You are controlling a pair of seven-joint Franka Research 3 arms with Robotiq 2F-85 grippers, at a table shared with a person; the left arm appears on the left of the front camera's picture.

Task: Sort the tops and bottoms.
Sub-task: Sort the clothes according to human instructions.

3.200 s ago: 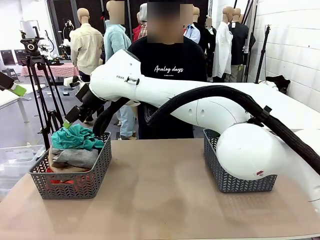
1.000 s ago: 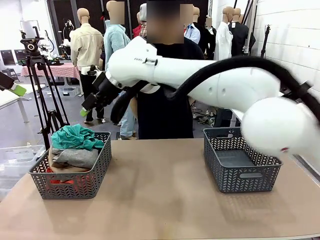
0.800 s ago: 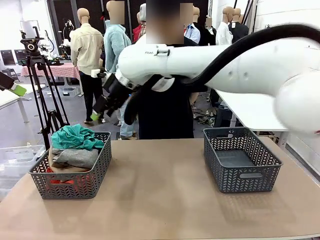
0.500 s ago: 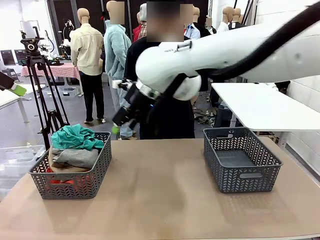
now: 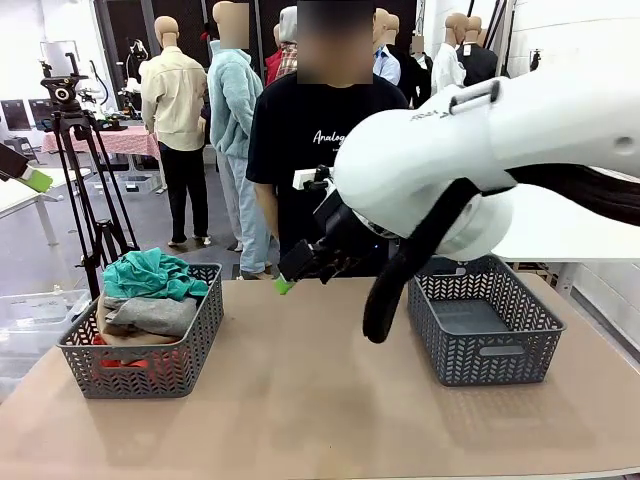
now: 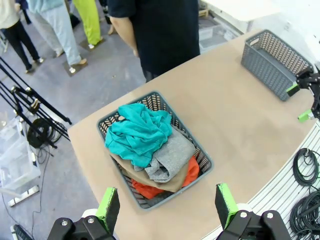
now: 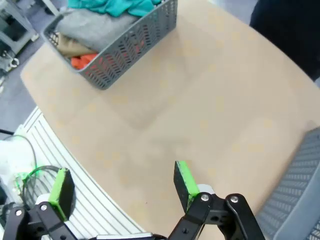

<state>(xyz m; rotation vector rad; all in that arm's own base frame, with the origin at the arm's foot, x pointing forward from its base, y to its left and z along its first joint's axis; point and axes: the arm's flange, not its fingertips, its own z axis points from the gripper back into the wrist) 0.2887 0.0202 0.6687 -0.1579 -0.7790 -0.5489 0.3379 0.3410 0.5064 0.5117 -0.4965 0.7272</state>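
- My right claw (image 5: 287,280) hangs in the air above the middle of the tan table (image 5: 320,400), jaws spread wide and gripping nothing; from its own wrist camera the right claw (image 7: 122,187) looks down on bare tabletop.
- My left claw (image 6: 167,207) is also released and empty, high above the table's left end.
- The grey plastic lattice basket on the left (image 5: 150,365) holds all four tops in a heap.
- The teal T-shirt (image 6: 137,132) lies crumpled on top of the pile.
- The grey T-shirt (image 6: 172,157) sits just under it, and the tan T-shirt (image 6: 167,185) shows as a thin edge below that.
- The orange-red T-shirt (image 6: 192,170) is at the bottom, showing through the basket wall.
- A second grey lattice basket (image 5: 485,325) stands well apart at the right end.
- A person in a black T-shirt (image 5: 310,140) stands at the far side, arms down.
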